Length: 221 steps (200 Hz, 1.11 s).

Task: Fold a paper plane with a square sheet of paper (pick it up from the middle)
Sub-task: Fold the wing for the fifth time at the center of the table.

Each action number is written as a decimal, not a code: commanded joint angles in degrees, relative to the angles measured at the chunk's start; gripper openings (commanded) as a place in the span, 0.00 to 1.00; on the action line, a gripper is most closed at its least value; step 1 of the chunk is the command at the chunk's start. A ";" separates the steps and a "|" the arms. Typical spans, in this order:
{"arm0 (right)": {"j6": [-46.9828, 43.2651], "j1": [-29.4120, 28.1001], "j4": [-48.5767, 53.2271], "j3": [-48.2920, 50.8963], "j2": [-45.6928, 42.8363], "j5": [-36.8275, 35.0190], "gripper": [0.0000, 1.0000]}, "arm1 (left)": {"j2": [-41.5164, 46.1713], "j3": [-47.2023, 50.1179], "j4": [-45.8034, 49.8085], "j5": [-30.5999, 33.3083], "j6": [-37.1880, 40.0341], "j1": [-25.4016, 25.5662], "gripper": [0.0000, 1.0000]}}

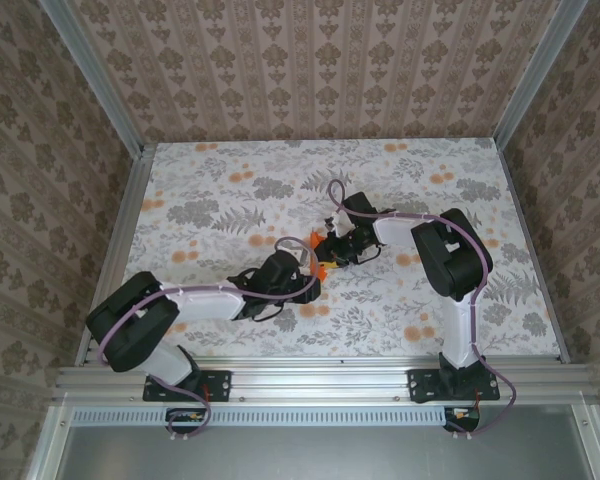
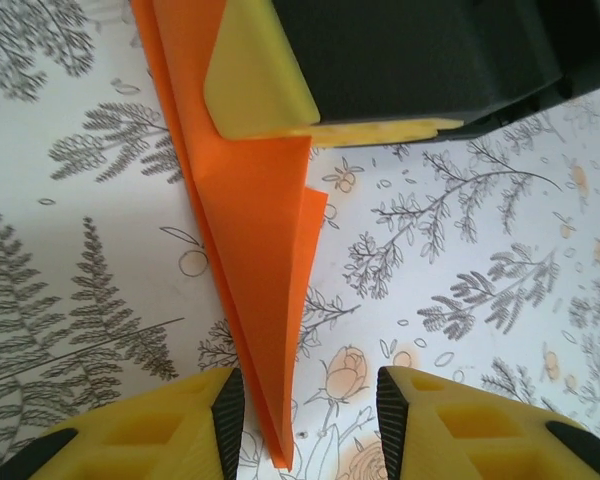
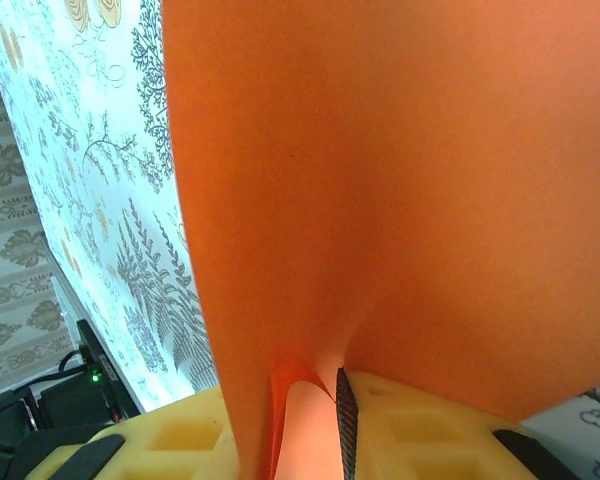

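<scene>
Top external view, and here's the tabletop [image 1: 230, 165], dressed in a pale cloth printed with grey ferns and small orange flowers. Walls [image 1: 280, 60] of brown damask wallpaper box it in on three sides, and aluminium rails [image 1: 310, 378] run along the near edge. Both arms reach in to meet about mid-tabletop, a touch toward the near edge, and there's the bright orange plane [image 1: 323, 268] between the left gripper [image 1: 308, 275] and the right gripper [image 1: 332, 252]. Over to the left wrist: the plane is a slim folded wedge, its layers fanning slightly, its sharp tip pointing into the gap between the left fingers [image 2: 205, 420]. Those jaws stand apart, one pad clear of the paper, the other just beside it. At the wide end a yellow finger of the right gripper presses on the fold. Right wrist now: orange looming large, jaws part open around the plane's edge, the paper puckered beside the black pad [image 3: 346, 430].
</scene>
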<state>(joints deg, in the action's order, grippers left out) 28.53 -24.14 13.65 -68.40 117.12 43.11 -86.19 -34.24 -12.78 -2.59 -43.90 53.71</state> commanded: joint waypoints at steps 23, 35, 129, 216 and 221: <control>1.84 0.20 0.42 1.98 3.30 -5.92 0.27 | -2.31 -5.36 7.15 11.74 1.05 2.09 0.42; 2.18 0.23 0.15 2.04 3.39 -5.86 0.27 | -3.54 -6.11 6.81 12.33 0.72 2.32 0.42; 4.90 0.47 -0.97 1.74 4.25 -6.19 0.26 | -9.76 -10.30 10.12 17.30 -0.12 4.03 0.27; 6.23 0.75 -1.69 1.78 4.52 -5.52 0.26 | -11.91 -12.93 14.27 24.30 -3.16 5.52 0.14; 6.26 0.69 -1.69 1.78 4.60 -5.45 0.26 | -12.14 -13.08 14.47 24.86 -3.40 5.69 0.13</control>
<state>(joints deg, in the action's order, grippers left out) 33.50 -24.03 10.04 -68.29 117.67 42.81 -97.03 -45.36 -1.21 17.82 -45.45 58.59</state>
